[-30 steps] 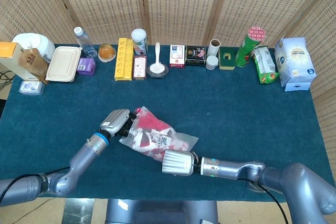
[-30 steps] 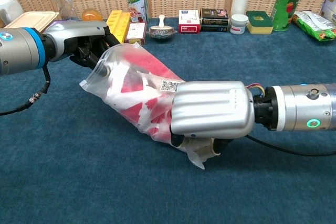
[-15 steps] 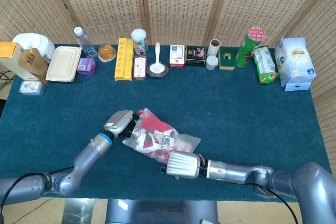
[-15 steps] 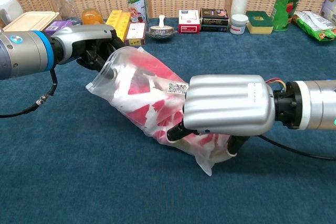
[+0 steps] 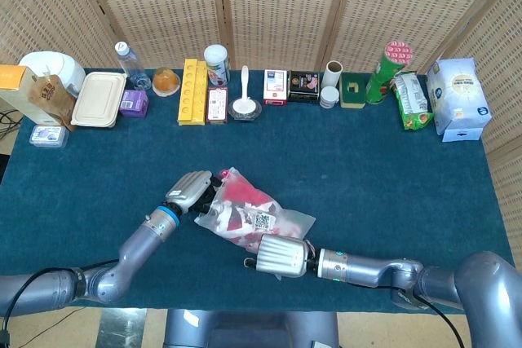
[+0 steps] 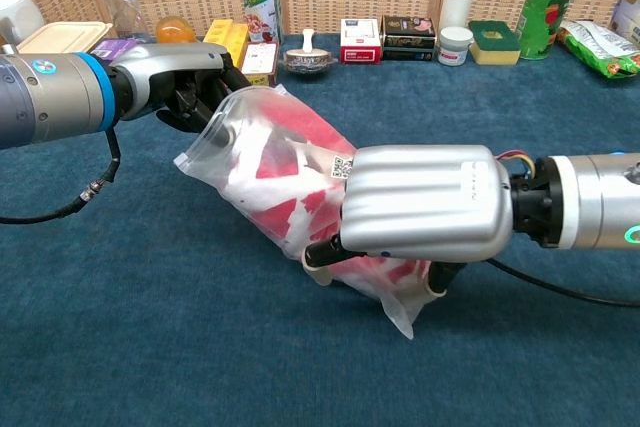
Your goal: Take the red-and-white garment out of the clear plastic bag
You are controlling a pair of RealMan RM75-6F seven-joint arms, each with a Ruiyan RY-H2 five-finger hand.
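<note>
The clear plastic bag (image 5: 249, 218) (image 6: 275, 172) lies on the blue table with the red-and-white garment (image 5: 236, 201) (image 6: 295, 202) still inside it. My left hand (image 5: 189, 191) (image 6: 185, 82) grips the bag's upper left end, its fingers curled around the plastic. My right hand (image 5: 277, 257) (image 6: 425, 212) sits over the bag's lower right end, fingers wrapped down around the plastic and the garment inside. The bag's near corner (image 6: 400, 317) sticks out beneath that hand.
A row of goods lines the table's far edge: a water bottle (image 5: 129, 63), a lunch box (image 5: 99, 99), a yellow tray (image 5: 192, 91), small boxes (image 5: 275, 87), a green can (image 5: 385, 71), and a white pack (image 5: 457, 97).
My left hand and the bag have shifted slightly to the right. My right hand has stayed over the bag's lower end.
</note>
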